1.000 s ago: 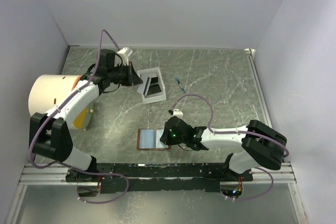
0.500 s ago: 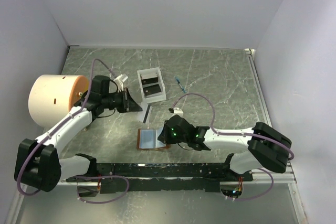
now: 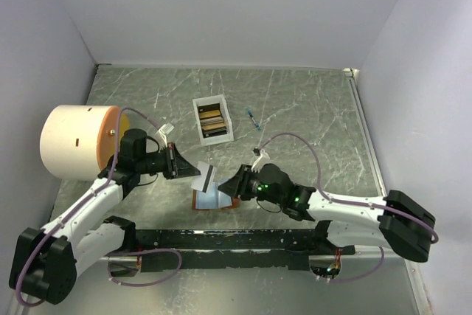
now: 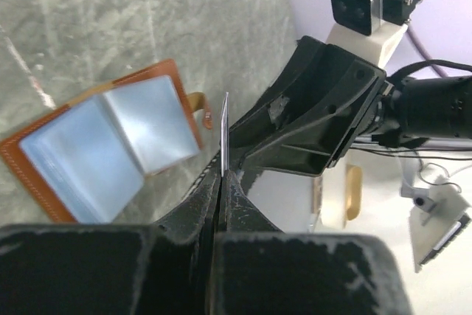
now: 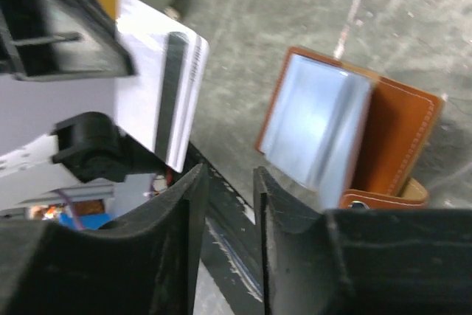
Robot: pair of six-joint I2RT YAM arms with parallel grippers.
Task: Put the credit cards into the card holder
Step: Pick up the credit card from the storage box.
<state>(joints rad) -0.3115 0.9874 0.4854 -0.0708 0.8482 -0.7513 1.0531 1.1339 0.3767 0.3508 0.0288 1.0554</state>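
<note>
Left pincer [image 4: 221,175] is clamped on a pale striped card [image 5: 158,101], which is held tilted (edge-on to its own wrist camera) just beside the card holder [image 3: 214,198]. Opposite, the right pincer [image 5: 230,182] is parted slightly, with nothing gripped. The holder is laid open on the table [image 3: 310,108]. Farther back, more credit cards [image 3: 212,117] are kept in a white box [image 3: 218,139]

A cream cylinder [image 3: 70,142] lies left, a white box [image 3: 219,139] mid-table, a small blue item [image 3: 253,118] near it.
</note>
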